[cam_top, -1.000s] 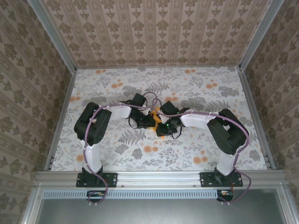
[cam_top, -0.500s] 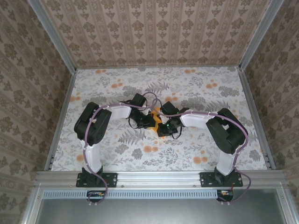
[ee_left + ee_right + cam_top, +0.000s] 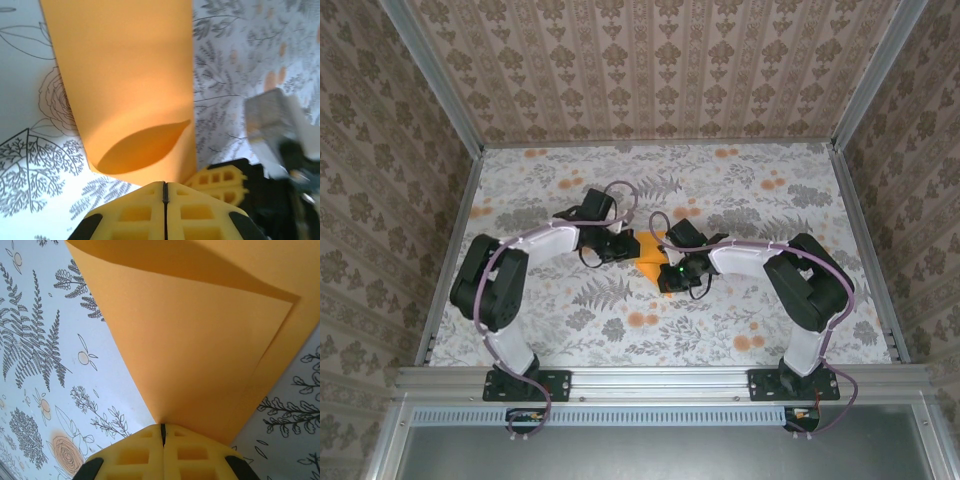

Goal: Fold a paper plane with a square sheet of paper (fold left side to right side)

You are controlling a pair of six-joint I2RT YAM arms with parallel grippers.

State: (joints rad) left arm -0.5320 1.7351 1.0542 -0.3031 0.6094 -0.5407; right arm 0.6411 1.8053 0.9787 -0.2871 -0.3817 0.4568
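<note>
At 6 o'clock the left gripper (image 3: 164, 187) is sitting with its yellow fingers (image 3: 135, 215) pressing together, empty, above the near edge of the square sheet of paper (image 3: 125, 75); the sheet is running up toward 12 o'clock, bulging just above the fingertips and casting a leaf-shaped shadow on itself; the right gripper (image 3: 215, 181) is showing at 5 o'clock, just beside the sheet's right edge; the floral table cover (image 3: 240, 60) is lying underneath.
</note>
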